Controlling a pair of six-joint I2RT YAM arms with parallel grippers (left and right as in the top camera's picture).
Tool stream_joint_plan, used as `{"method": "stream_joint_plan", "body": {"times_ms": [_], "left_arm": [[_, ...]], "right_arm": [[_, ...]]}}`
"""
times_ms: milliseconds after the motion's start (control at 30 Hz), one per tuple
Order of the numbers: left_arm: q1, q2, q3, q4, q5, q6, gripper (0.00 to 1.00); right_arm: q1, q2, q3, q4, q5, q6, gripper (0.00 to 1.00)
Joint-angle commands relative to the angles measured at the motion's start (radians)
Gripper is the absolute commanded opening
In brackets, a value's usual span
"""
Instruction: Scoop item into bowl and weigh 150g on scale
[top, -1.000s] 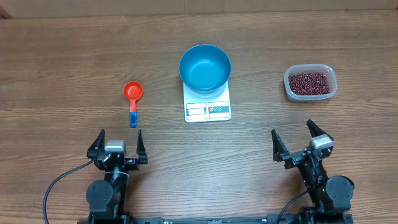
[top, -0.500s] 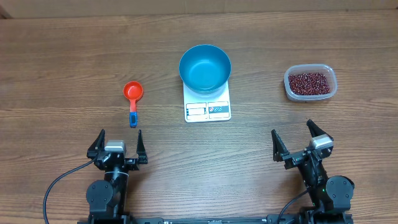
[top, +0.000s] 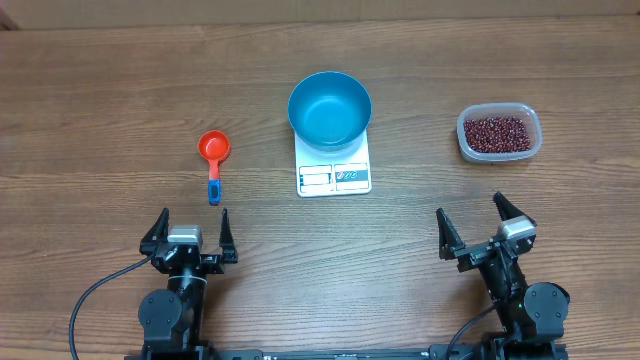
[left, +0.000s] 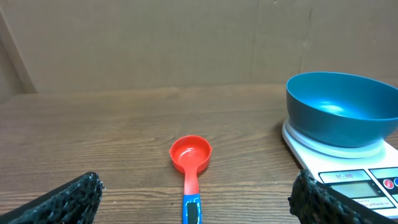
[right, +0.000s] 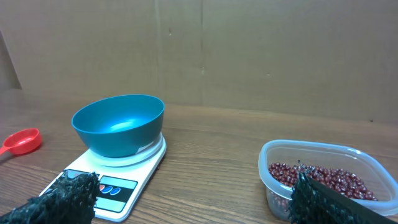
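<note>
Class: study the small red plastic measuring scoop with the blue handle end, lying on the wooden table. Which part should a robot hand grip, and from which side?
Grip the small red plastic measuring scoop by its narrow blue handle end, coming from above and closing across the handle's width. It lies flat, cup upward, handle pointing toward the open left hand, the nearer one.

The blue bowl (right: 118, 124) sits on the white scale (right: 115, 185) in the middle. A clear tub (right: 323, 153) of red-brown beans (right: 326, 178) stands near right, partly behind the wide-spread right tool (right: 189, 186).
</note>
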Motion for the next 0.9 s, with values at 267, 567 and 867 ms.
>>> {"method": "stream_joint_plan", "body": {"times_ms": [267, 567, 867], "left_arm": [[0.006, -0.009, -0.004, -0.002, -0.004, -0.047, 1.0], [0.006, -0.009, -0.004, -0.002, -0.023, -0.043, 1.0], [0.006, -0.009, -0.004, -0.002, -0.023, -0.043, 1.0]], "right_arm": [[-0.003, -0.011, -0.011, 0.003, 0.006, 0.002, 1.0], [-0.003, -0.011, -0.011, 0.003, 0.006, 0.002, 1.0], [-0.003, -0.011, -0.011, 0.003, 0.006, 0.002, 1.0]]}}
